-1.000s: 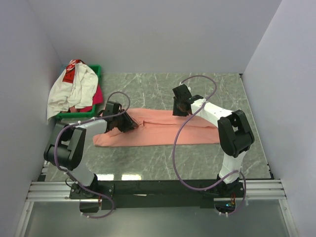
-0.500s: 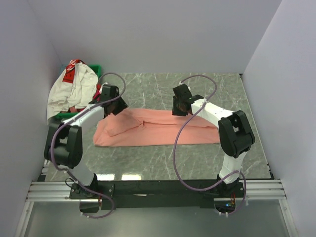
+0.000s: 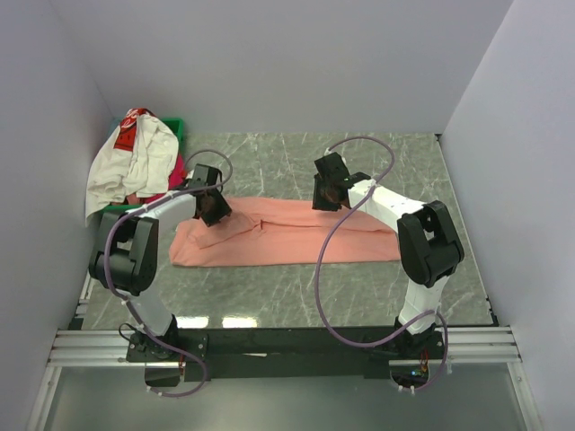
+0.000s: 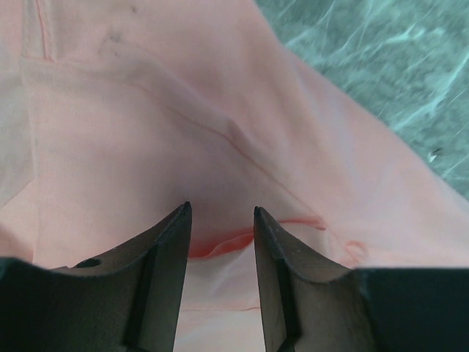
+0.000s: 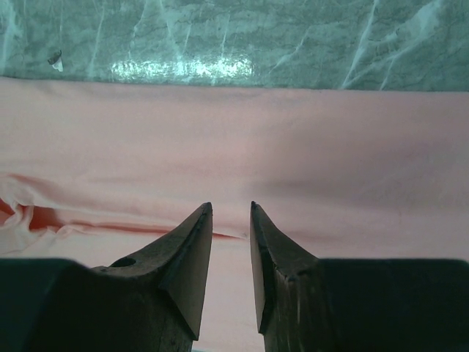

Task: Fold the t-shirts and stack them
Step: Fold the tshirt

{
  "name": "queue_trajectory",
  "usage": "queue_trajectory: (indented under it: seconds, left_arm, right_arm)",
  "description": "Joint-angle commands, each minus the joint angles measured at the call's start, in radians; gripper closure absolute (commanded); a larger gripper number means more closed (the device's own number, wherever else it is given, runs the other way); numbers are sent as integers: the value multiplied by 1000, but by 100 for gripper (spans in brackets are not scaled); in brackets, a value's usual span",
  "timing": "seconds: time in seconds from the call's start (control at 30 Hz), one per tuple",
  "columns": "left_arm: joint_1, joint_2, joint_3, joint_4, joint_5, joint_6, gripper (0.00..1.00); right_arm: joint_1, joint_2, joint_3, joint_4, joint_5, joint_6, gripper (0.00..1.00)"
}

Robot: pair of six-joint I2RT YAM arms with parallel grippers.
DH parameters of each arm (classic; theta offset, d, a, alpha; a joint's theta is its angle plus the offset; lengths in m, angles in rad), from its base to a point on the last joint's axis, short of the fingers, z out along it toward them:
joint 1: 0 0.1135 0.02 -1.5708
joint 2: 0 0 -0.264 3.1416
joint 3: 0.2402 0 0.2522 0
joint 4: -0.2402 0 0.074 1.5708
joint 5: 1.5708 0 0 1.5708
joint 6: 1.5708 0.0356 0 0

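While the salmon-pink t-shirt (image 3: 287,235) lies as a long band across the middle of the marble table (image 3: 386,162), its left end is doubled over itself and shows some loose folds. The other 2 shirts are at the far left. The white t-shirt (image 3: 135,166), with its red printed patch on top, hangs over the rim of the green tray (image 3: 176,126). The magenta-pink t-shirt (image 3: 179,171) lies under it, and only a small part shows at the right side of the tray.

The left gripper (image 3: 214,214) is at the upper left end of the salmon-pink t-shirt and points down at the cloth. In the left wrist view its 2 fingers are released, with a clear gap, and nothing is pinched between them. A small fold lies just beyond the tips.

The right gripper (image 3: 325,199) is at the far edge of the same shirt, near its middle. Its fingers leave only a narrow gap, and a crease of the cloth runs up to the tips. They do not grasp it.
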Motion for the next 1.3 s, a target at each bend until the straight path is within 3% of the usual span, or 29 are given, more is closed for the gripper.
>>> queue_trajectory:
  seconds: [0.0, 0.57, 1.27]
  left_arm:
    - [-20, -34, -20, 1, 5, -12, 55]
    - [-40, -197, -143, 59, 147, -4, 57]
    - [-79, -286, -355, 174, 253, 43, 59]
  right_arm:
    - [-3, -43, -8, 43, -6, 7, 66]
    - [-5, -38, -11, 62, -38, 22, 66]
    - [33, -15, 23, 72, -55, 25, 67]
